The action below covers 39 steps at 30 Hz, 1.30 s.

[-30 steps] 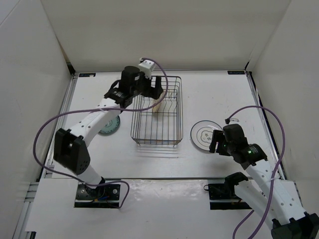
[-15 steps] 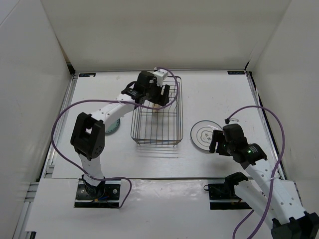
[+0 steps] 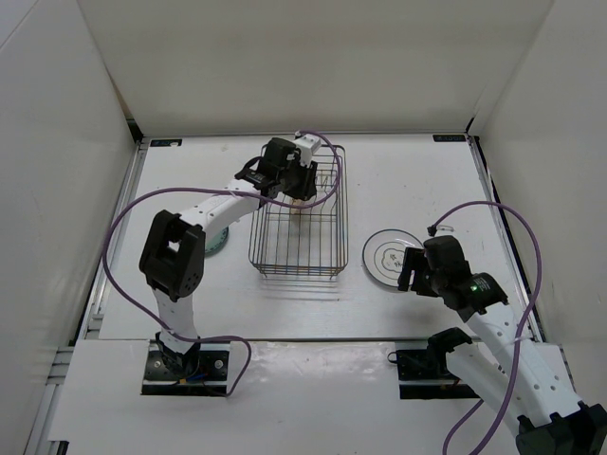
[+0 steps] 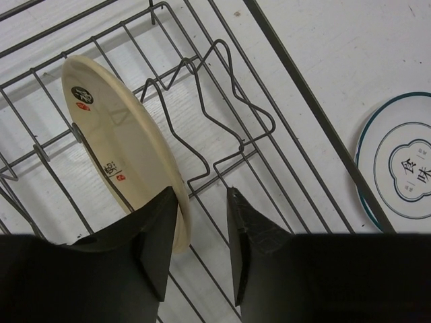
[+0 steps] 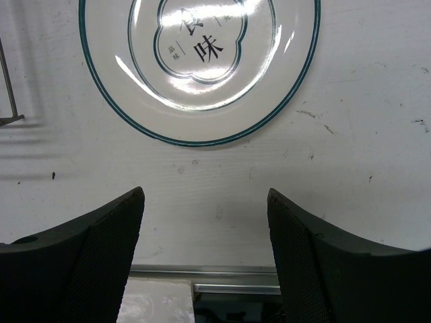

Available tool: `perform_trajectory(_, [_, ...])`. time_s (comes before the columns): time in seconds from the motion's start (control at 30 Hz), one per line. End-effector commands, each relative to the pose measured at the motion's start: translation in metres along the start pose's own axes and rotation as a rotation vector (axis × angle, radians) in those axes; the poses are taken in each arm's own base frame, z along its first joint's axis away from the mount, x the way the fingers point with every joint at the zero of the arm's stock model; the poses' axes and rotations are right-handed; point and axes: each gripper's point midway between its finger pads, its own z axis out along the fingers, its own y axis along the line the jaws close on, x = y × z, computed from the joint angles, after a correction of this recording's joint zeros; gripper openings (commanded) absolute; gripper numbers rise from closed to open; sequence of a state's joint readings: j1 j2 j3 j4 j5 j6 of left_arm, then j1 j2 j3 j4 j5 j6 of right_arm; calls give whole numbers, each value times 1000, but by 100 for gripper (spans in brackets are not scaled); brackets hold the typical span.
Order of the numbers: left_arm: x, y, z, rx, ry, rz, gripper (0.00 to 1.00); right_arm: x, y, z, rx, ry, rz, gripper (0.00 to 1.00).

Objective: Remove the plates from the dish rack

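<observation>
Cream plate (image 4: pixel 121 155) on edge at 12 o'clock end of rack (image 3: pixel 296 242): stiff, slippery, breakable; pinch rim; left jaws half-closed astride it, right jaws wide

Bright, even light from overhead; streaky white glare across the white plate (image 5: pixel 199 67) under my right wrist; dish rack (image 3: pixel 296 248) casts faint thin shadows on its near side; my left fingers (image 4: pixel 151 249) read featureless black, edges soft.
</observation>
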<state>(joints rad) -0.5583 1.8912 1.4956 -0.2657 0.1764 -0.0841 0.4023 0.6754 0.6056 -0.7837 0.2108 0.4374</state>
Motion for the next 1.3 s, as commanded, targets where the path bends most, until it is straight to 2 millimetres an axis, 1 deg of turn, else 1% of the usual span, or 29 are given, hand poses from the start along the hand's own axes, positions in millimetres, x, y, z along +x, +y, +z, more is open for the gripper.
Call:
perform_trajectory(0.0, [-22, -4, -4, 16, -53, 0, 46, 0, 1, 2, -6, -5, -7, 76])
perform_trajectory(0.03, [-22, -5, -3, 14, -53, -1, 42, 0, 1, 2, -8, -6, -6, 76])
perform_trajectory(0.13, [-22, -4, -3, 14, -53, -1, 37, 0, 2, 2, -10, -3, -5, 76])
perform_trajectory(0.2, [-21, -4, -2, 14, -53, -1, 35, 1, 3, 1, -16, -4, -6, 76])
perform_trajectory(0.27, [-20, -3, -2, 8, -49, -5, 30, 0, 3, 1, -17, -5, -4, 76])
perform_trajectory(0.37, [-22, -6, -3, 16, -56, -7, 27, 0, 4, 1, -22, -4, -5, 78])
perform_trajectory(0.47, [-31, -5, -10, 11, -80, -5, 22, 1, 3, 2, -19, -1, -7, 78])
perform_trajectory(0.53, [-34, -8, -14, 16, -91, -4, 21, 1, 4, 2, -21, 0, -8, 78])
perform_trajectory(0.57, [-42, -9, -21, 16, -112, -7, 21, 2, 3, 1, -18, 2, -6, 78])
perform_trajectory(0.6, [-41, -9, -22, 17, -115, -14, 20, 0, 4, 1, -20, -3, -5, 78])
perform_trajectory(0.63, [-54, -14, -32, 28, -162, -11, 20, 1, 4, 2, -24, -2, -6, 78])
perform_trajectory(0.67, [-57, -18, -34, 39, -176, -33, 19, 1, 4, 1, -21, -5, -5, 78])
perform_trajectory(0.7, [-55, -18, -35, 42, -180, -43, 19, 1, 4, 2, -20, -2, -5, 78])
perform_trajectory(0.73, [-70, -23, -46, 54, -238, -59, 19, 2, 3, 3, -17, 5, -9, 78])
perform_trajectory(0.77, [-69, -22, -47, 57, -245, -68, 17, 1, 3, 2, -19, 1, -8, 78])
perform_trajectory(0.83, [-85, -27, -58, 69, -303, -91, 16, 0, 4, 2, -19, -2, -9, 78])
perform_trajectory(0.9, [-96, -28, -69, 71, -348, -106, 14, 1, 4, 1, -21, 2, -8, 78])
perform_trajectory(0.93, [-97, -30, -72, 74, -355, -113, 14, 2, 3, 2, -19, 2, -6, 78])
perform_trajectory(0.97, [-105, -31, -83, 75, -385, -110, 13, 1, 3, 2, -17, 0, -9, 78])
perform_trajectory(1.07, [-112, -34, -95, 76, -419, -104, 11, 1, 4, 2, -20, -1, -8, 78])
perform_trajectory(1.1, [-120, -36, -109, 75, -447, -94, 10, 2, 3, 3, -16, 9, -10, 78])
perform_trajectory(1.13, [-125, -36, -116, 71, -461, -64, 10, 1, 3, 2, -18, -1, -5, 78])
perform_trajectory(1.17, [-122, -37, -123, 63, -440, -57, 10, 0, 4, 1, -20, -4, -8, 78])
perform_trajectory(1.2, [-132, -38, -136, 53, -458, -41, 9, -1, 4, 1, -22, -6, -6, 78])
perform_trajectory(1.23, [-126, -32, -143, 14, -427, 13, 7, 1, 4, 1, -23, -3, -6, 78])
perform_trajectory(1.27, [-116, -24, -146, -36, -375, 26, 7, 0, 4, 1, -22, -4, -5, 78])
